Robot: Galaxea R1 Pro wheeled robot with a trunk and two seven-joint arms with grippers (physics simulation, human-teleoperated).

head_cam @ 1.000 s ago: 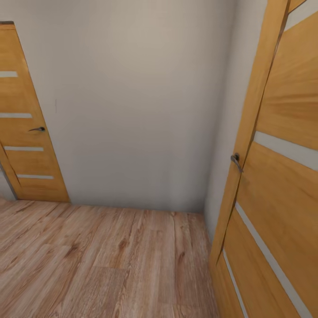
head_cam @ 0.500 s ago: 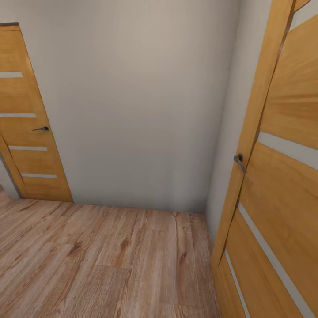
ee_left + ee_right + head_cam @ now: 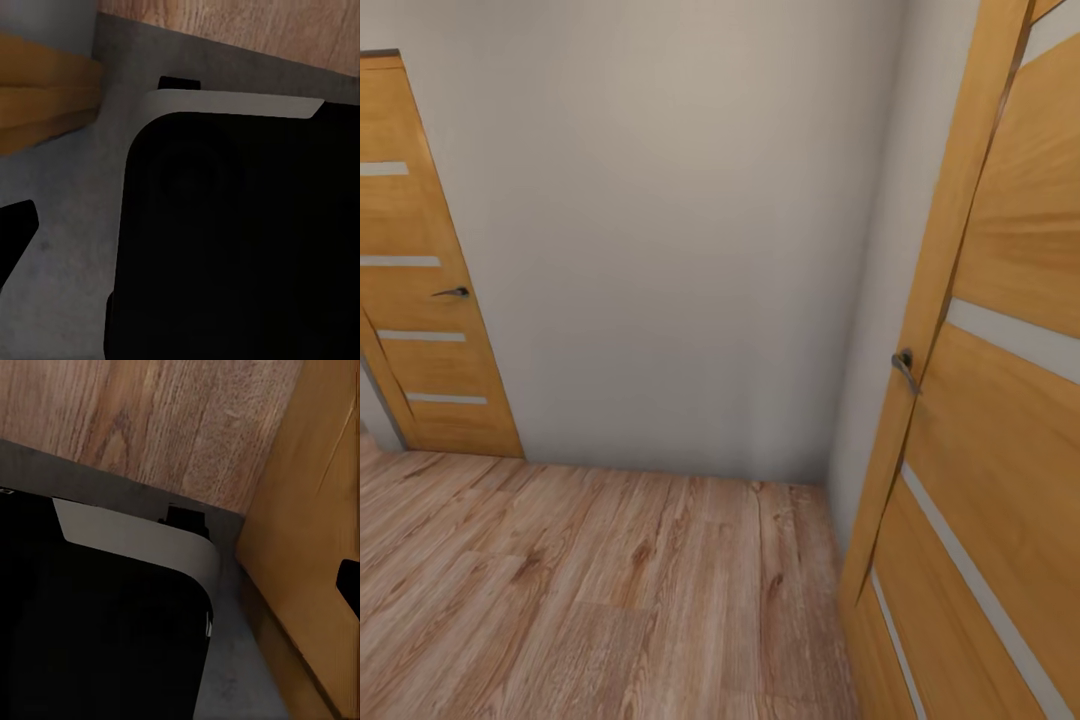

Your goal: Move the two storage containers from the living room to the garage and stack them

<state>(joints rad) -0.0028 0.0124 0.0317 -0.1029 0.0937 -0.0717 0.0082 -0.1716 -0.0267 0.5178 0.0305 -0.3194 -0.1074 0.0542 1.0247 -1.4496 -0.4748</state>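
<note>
Facing a pale wall [image 3: 680, 230] in a corner, with a wooden door on either side.

From the head camera, the light wood plank floor [image 3: 590, 590] runs up to the wall's foot. At the left, a closed door [image 3: 415, 300] with pale horizontal strips and a dark lever handle [image 3: 452, 292] stands against the wall. At the right, a second door [image 3: 1000, 400] of the same wood looms close, its metal handle [image 3: 903, 366] at its far edge. The left wrist camera looks down on a black, rounded body with a light grey rim [image 3: 225, 101], grey surface and a strip of plank floor beyond it. The right wrist camera shows a like black body with its grey rim [image 3: 135, 540], plank floor, and orange door wood beside it. Whether either gripper is wide or closed cannot be told. The storage containers are nowhere among these surroundings.
</note>
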